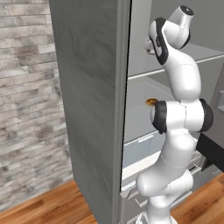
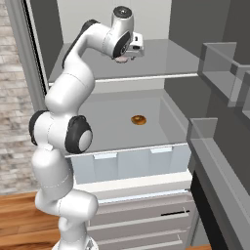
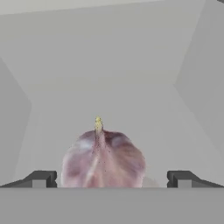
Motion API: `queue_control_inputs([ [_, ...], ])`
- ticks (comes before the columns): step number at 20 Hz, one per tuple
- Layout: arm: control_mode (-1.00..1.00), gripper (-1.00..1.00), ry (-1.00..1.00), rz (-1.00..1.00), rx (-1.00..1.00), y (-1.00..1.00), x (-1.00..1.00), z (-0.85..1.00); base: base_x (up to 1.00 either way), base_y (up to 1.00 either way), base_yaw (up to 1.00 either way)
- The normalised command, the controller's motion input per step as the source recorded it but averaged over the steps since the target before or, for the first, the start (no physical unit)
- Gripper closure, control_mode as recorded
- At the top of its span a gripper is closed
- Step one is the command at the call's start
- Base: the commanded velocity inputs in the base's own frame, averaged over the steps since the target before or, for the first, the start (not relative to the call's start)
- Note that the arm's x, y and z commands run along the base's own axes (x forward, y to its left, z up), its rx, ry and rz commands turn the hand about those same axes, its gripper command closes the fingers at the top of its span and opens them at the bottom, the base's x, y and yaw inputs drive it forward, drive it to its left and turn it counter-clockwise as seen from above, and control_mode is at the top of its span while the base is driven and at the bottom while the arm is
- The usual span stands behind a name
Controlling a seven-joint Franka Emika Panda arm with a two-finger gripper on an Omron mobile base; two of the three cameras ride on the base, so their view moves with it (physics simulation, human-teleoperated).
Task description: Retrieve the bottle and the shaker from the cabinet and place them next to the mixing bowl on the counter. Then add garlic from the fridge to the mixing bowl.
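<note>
So the garlic (image 3: 103, 157) sat on the upper fridge (image 2: 161, 58) shelf, right between the gripper (image 3: 111, 178) tips, which were spread wide and held nothing. It looked light, firm under papery skin, probably rolls easily. I'd pinch it across the fat middle, left tip to right, not the pointy stem

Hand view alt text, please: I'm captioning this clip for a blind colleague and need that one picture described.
A whitish, purple-tinged garlic bulb with a yellowish pointed tip sits close ahead on a pale shelf inside the fridge. The gripper is open, one dark fingertip on each side of the bulb, neither visibly touching it.
</note>
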Motion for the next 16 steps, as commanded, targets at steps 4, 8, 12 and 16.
queue_control_inputs([
  [4,-1.00,-1.00,-0.04,0.00,0.00,0.11,0.03,-0.01,0.00,0.00,0.00],
  [8,-1.00,-1.00,-0.01,0.00,0.00,0.07,0.09,0.00,0.00,0.00,0.00],
  [12,-1.00,-1.00,0.00,0.00,0.00,0.02,0.00,-0.10,0.00,0.00,0.00],
  [16,-1.00,-1.00,0.00,0.00,0.00,0.00,0.03,-0.16,0.00,0.00,0.00],
])
